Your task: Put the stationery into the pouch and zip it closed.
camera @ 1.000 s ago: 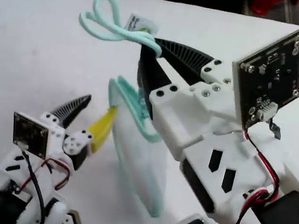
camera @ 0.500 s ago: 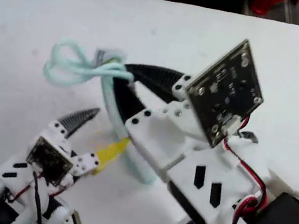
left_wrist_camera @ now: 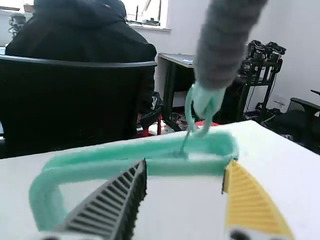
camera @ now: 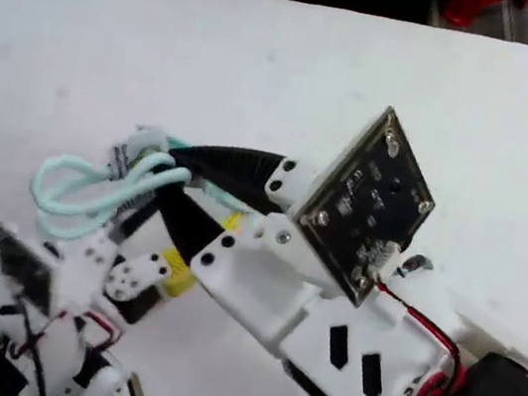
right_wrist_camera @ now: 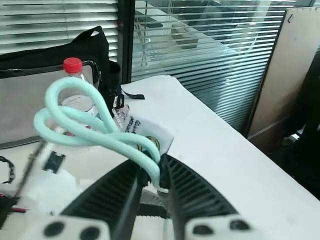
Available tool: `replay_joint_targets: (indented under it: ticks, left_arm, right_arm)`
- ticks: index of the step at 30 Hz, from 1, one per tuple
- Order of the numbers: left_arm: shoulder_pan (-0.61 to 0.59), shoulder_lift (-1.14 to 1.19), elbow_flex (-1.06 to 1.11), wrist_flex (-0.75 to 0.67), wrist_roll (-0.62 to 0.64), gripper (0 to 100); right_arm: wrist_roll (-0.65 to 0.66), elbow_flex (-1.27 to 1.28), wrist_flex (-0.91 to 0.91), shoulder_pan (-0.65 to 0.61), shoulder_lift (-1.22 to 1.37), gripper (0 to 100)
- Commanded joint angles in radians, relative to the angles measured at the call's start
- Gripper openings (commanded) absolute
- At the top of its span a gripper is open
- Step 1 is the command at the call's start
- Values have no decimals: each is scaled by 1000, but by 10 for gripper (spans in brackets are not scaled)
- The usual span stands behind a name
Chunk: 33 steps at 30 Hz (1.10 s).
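High cam sat off my arms, up above, looking down on the table point(camera: 482, 92), near enough that both arms loomed large. It caught the right wrist cam board point(camera: 368, 205) and the left wrist cam board point(camera: 22, 265). Left wrist cam rode low behind my left gripper point(left_wrist_camera: 185, 167), facing level across the tabletop twd the room, v. close to the pouch point(left_wrist_camera: 100, 162) rim. Right wrist cam looked out along my right gripper point(right_wrist_camera: 156, 172) twd window blinds point(right_wrist_camera: 200, 45), w/ the cord loop point(right_wrist_camera: 80, 122) close up. High & right wrist views shared that loop; all three shared the table.
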Motion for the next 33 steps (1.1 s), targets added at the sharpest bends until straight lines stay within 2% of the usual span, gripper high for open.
replay_joint_targets:
  ticks: [1, 2, 5, 10, 13, 17, 23, 27, 33]
  left_arm:
    - [-107, 4, -158, 117, 8, 264]
    - [-143, 4, -196, 152, -26, 271]
    - [-206, 4, -298, 242, -255, 310]
    - [-136, 8, -368, 359, -715, 308]
    - [-157, 8, -390, 394, -838, 298]
    - [-209, 8, -494, 391, -833, 286]
    - [-205, 7, -565, 410, -623, 286]
    - [-202, 8, -474, 402, -494, 286]
    - [-116, 8, -290, 296, -446, 286]
  right_arm:
    - [6, -25, 12, 51, -1, 17]
    - [6, -25, 28, 56, -1, 17]
    - [8, -26, 53, 56, -2, 17]
    - [8, -21, 54, 56, -2, 17]
    - [8, -21, 54, 61, 1, 17]
    - [49, -20, 51, 62, 12, 17]
    - [29, -21, 39, 147, 74, 18]
    - [-23, -26, 39, 174, 90, 18]
    - [-21, -32, 39, 114, 53, 18]
